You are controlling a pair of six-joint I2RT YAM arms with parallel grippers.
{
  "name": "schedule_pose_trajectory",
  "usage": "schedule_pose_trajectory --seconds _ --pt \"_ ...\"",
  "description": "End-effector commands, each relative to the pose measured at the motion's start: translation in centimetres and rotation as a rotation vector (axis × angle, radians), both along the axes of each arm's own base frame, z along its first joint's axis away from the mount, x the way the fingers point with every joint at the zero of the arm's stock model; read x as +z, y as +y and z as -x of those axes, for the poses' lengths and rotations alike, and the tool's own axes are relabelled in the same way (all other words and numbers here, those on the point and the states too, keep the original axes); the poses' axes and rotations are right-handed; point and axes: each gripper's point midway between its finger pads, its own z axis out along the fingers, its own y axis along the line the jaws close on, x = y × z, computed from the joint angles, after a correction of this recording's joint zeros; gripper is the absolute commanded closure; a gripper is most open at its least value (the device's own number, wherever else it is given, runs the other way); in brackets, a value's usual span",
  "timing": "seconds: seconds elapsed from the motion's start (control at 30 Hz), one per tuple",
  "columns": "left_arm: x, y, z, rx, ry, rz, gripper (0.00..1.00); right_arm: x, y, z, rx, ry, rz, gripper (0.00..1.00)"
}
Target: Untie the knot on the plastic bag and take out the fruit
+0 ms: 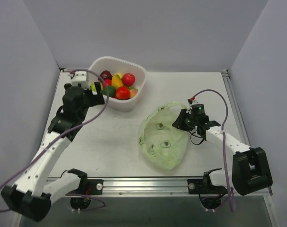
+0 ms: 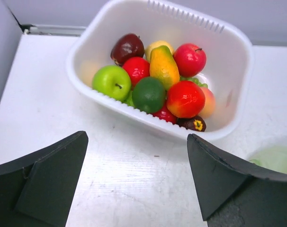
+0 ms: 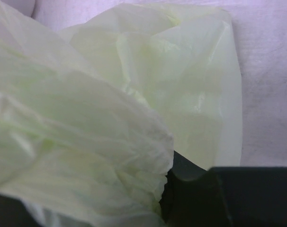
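Right tool [image 1: 179, 122] narrow on plastic bag [image 1: 163, 150]

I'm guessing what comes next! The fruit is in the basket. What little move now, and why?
Probably the right gripper should ease away from the plastic bag. It lies flat and looks empty, its edge at that gripper, while the fruit sits in the white basket and the left gripper is open, empty.

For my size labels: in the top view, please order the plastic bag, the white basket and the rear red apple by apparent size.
1. plastic bag, spread flat
2. white basket, nearly as large; it lies farther from the camera, so this order is unsure
3. rear red apple, far smaller
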Motion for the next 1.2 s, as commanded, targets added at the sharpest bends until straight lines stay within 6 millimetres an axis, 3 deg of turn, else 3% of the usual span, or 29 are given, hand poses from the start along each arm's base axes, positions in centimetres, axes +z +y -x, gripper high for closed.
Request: schedule_pose_trajectory --seconds 0.0,0.03,0.07,0.1,0.13,0.2,0.23,0.33,0.43,0.53,0.57,0.73,0.87,0.97,1.17 --pt "2.2 2.6 5.1 0.032 -0.119 0.034 0.02 3.6 0.2 -0.5 0.023 -0.091 0.084 0.77" --pt "0.5 3.3 6.1 0.049 -0.101 0.024 0.03 4.1 0.1 -0.6 0.017 -0.102 0.09 0.68" --pt "1.1 4.5 8.0 0.081 -0.143 0.039 0.03 4.9 0.4 -0.6 0.022 -0.122 0.085 0.63" --pt "0.6 5.0 8.8 0.094 -0.146 0.042 0.03 5.7 0.4 -0.6 0.018 -0.126 0.084 0.55" --pt "-0.8 5.5 9.5 0.109 -0.131 0.039 0.03 6.4 0.4 -0.6 0.016 -0.136 0.085 0.39" --pt "-0.7 6.6 11.6 0.135 -0.174 0.07 0.03 7.8 -0.1 -0.4 -0.001 -0.15 0.098 0.24" --pt "-2.1 6.8 12.1 0.138 -0.161 0.067 0.03 9.0 -0.5 -0.8 -0.024 -0.176 0.113 0.15" --pt "-2.5 7.9 14.2 0.157 -0.205 0.098 0.03 11.5 -2.1 -0.3 -0.064 -0.22 0.165 0.01" --pt "-3.1 8.9 15.8 0.188 -0.247 0.125 0.03 13.6 -3.5 1.1 -0.082 -0.254 0.208 0.0" --pt "-2.8 10.0 17.2 0.223 -0.303 0.15 0.03 15.5 -6.0 2.7 -0.137 -0.309 0.279 0.0" --pt "-2.2 10.4 17.8 0.231 -0.336 0.169 0.03 17.0 -7.3 3.3 -0.188 -0.361 0.3 0.0" --pt "-1.5 11.4 19.0 0.266 -0.401 0.206 0.02 20.3 -11.3 6.8 -0.268 -0.522 0.402 0.0" --pt "-1.0 12.2 19.8 0.301 -0.441 0.227 0.03 22.5 -15.4 10.4 -0.446 -0.689 0.416 0.0" --pt "-0.9 12.4 20.1 0.307 -0.458 0.239 0.03 22.1 -17.9 12.4 -0.591 -0.751 0.41 0.0" --pt "-0.7 12.7 20.2 0.317 -0.475 0.233 0.03 21.4 -18.4 14.1 -0.578 -0.853 0.405 0.0"
